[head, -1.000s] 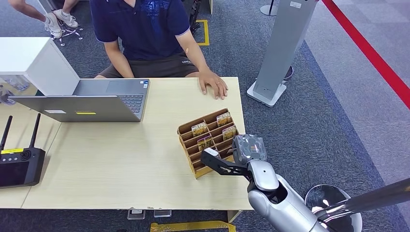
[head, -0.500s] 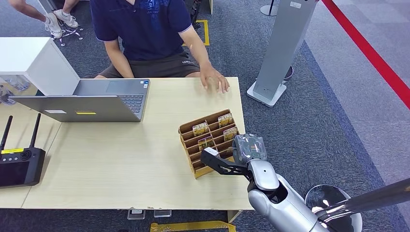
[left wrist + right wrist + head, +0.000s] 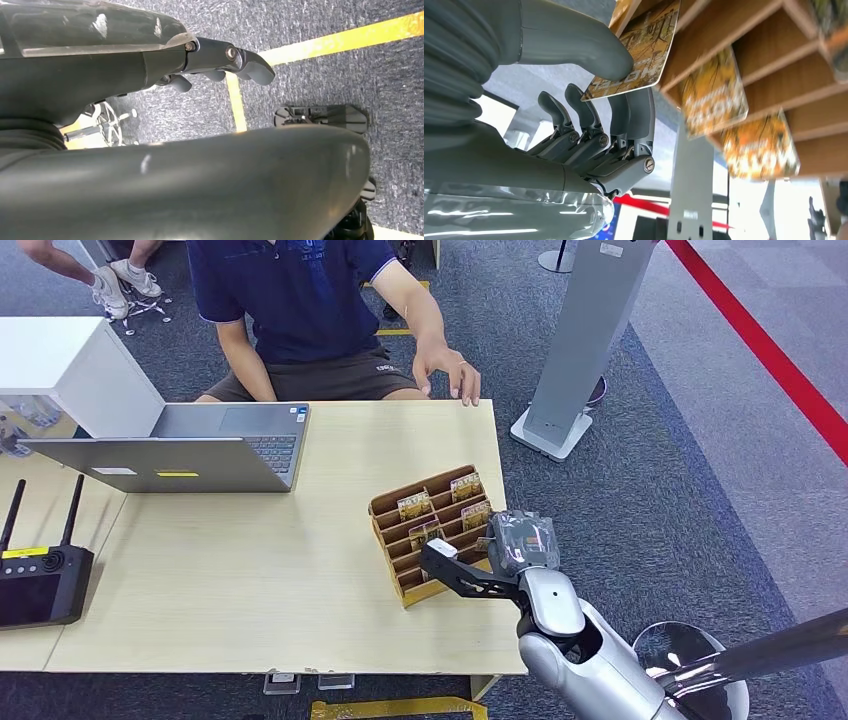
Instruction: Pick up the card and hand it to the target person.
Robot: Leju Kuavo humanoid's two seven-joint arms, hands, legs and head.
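Observation:
A wooden card rack (image 3: 398,573) stands near the table's right front corner with several orange-patterned cards (image 3: 413,505) upright in its slots. My right hand (image 3: 520,540) is at the rack's near right side. The right wrist view shows this hand (image 3: 594,110) pinching one card (image 3: 639,50) between the thumb (image 3: 574,45) and the fingers (image 3: 624,125), at the edge of the rack (image 3: 734,30). Two more cards (image 3: 714,95) sit in slots beside it. My left hand (image 3: 220,55) hangs over the carpet and holds nothing. The person (image 3: 290,300) sits across the table, one hand (image 3: 447,368) raised above the far edge.
An open laptop (image 3: 180,450) sits at the table's far left. A black device with two antennas (image 3: 40,580) lies on the adjoining table at the left. A white cabinet (image 3: 60,360) stands behind it. A grey floor stand (image 3: 585,340) rises to the right of the table.
The person's hand has lifted off the table top and now hovers above its far edge. My right hand has shifted slightly at the rack.

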